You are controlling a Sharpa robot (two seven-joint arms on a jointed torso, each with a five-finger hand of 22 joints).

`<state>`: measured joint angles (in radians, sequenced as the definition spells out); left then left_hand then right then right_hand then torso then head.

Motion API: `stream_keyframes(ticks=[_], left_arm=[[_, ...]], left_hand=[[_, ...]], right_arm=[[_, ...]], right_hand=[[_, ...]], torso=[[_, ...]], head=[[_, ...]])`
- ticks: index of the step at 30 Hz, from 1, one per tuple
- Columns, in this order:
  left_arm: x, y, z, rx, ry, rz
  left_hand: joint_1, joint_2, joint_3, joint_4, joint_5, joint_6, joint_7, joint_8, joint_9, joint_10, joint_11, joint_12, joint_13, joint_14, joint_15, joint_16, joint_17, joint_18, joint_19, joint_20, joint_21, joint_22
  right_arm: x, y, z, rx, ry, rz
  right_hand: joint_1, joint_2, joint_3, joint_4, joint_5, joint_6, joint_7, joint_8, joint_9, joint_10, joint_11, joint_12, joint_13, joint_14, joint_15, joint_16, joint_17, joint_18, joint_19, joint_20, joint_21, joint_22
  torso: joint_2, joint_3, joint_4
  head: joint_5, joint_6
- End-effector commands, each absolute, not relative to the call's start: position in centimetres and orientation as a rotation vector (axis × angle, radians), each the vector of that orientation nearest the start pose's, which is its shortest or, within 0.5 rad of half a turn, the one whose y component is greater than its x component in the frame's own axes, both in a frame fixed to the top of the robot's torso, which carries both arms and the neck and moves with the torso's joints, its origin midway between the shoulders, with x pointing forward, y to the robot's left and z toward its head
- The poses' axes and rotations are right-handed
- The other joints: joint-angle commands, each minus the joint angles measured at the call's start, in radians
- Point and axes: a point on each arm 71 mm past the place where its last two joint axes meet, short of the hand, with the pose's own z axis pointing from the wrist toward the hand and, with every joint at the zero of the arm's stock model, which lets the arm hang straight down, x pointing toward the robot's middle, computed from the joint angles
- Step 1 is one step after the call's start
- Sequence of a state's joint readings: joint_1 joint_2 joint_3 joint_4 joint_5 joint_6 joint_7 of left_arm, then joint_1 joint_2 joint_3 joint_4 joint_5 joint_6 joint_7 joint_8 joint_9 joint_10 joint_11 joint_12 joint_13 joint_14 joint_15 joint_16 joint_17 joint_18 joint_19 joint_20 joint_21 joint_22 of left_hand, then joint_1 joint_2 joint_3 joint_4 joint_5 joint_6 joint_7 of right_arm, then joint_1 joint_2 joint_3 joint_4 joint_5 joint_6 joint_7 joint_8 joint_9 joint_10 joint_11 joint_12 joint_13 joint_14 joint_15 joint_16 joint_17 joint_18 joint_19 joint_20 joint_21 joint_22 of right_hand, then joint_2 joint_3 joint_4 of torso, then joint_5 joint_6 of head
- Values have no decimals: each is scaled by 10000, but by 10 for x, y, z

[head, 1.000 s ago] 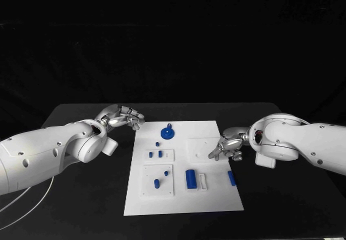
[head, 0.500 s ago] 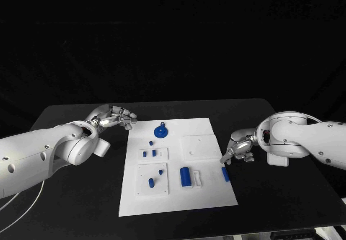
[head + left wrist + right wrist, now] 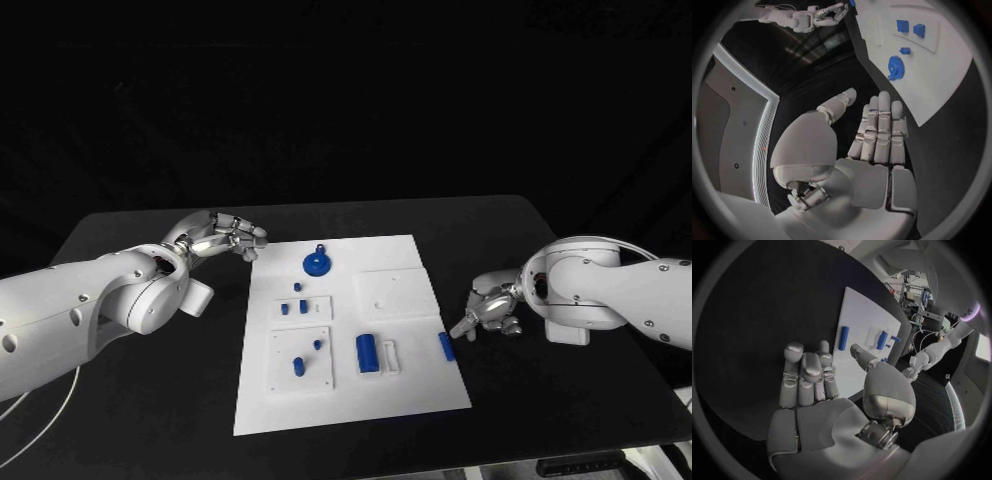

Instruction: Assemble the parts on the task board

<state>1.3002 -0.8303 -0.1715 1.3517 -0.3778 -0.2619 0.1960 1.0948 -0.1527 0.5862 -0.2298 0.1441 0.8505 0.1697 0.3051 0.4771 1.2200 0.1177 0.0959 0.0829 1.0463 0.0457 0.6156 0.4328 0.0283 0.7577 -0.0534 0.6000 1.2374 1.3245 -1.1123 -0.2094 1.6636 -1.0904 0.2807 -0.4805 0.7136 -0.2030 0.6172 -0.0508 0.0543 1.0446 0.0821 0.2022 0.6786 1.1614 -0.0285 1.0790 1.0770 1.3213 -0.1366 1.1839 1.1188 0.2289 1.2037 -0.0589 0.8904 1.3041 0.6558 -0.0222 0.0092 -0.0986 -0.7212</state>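
The left hand (image 3: 219, 237) hangs over the black table (image 3: 144, 370) just off the task board's (image 3: 418, 385) far left corner, holding nothing; the left wrist view shows its fingers (image 3: 879, 127) stretched out straight and close together, the thumb apart from them, so the hand is open and empty.

The task board is a white plate lying flat in the middle of the table. Near its far edge lies a round blue part (image 3: 316, 264) with a small tab. Nearer than that, toward the board's left side, a raised white square holds two small blue pieces (image 3: 293, 307), with one tiny blue piece just beyond it. A second raised square closer to the near edge carries a blue peg (image 3: 299, 367) and a smaller blue bit beside it. To the right of that square stands a blue cylinder (image 3: 366, 352) next to a white block, and a blue bar (image 3: 446, 346) lies right by the board's right edge. No writing or label can be read on the board or the parts.

The right hand (image 3: 488, 310) is just off the board's right edge, close to the blue bar but apart from it. Its fingers (image 3: 807, 375) are curled and empty, with the thumb spread aside: partly open, gripping nothing.
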Motion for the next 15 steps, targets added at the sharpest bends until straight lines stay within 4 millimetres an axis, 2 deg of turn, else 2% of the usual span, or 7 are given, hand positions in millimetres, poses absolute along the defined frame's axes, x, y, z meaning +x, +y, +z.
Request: stream_keyframes(ticks=[1, 12, 15], left_arm=[[518, 250, -191, -7636, 16839, -11782], [518, 252, -191, -7671, 16841, -11730], [518, 252, -191, -7680, 16844, -11717]], left_hand=[[-76, 7, 21, 58, -50, -63, 9, -27, -13, -55, 12, -56, 16, 36, 40, -70, 15, 67, 4, 38, -57, 15], [-72, 20, 25, 64, -50, -64, 9, -26, -13, -55, 12, -58, 17, 39, 40, -82, 31, 67, 6, 38, -62, 22], [-71, 20, 25, 65, -51, -64, 9, -26, -13, -55, 12, -58, 17, 39, 40, -84, 34, 67, 6, 39, -63, 23]], right_arm=[[428, -304, -224, 1145, 24591, 2349], [422, -291, -245, 1099, 24847, 2540], [421, -287, -248, 1080, 24839, 2631]], right_hand=[[-24, -77, -27, 70, -50, -19, 40, -16, 17, -41, 26, -45, 16, -32, 47, -19, -12, 329, -19, 83, -16, 14], [67, -7, -25, 78, -50, -9, 32, -1, 32, -32, 18, -36, 22, -30, 42, -11, -11, 329, -20, 66, -4, 23], [78, 4, -26, 80, -50, -8, 32, 0, 34, -31, 18, -36, 22, -30, 41, -10, -11, 329, -20, 65, -2, 24]], torso=[[-2, 2, 3], [2, -3, 5], [7, 6, 2]], head=[[-58, -8], [-44, -68], [-26, -71]])
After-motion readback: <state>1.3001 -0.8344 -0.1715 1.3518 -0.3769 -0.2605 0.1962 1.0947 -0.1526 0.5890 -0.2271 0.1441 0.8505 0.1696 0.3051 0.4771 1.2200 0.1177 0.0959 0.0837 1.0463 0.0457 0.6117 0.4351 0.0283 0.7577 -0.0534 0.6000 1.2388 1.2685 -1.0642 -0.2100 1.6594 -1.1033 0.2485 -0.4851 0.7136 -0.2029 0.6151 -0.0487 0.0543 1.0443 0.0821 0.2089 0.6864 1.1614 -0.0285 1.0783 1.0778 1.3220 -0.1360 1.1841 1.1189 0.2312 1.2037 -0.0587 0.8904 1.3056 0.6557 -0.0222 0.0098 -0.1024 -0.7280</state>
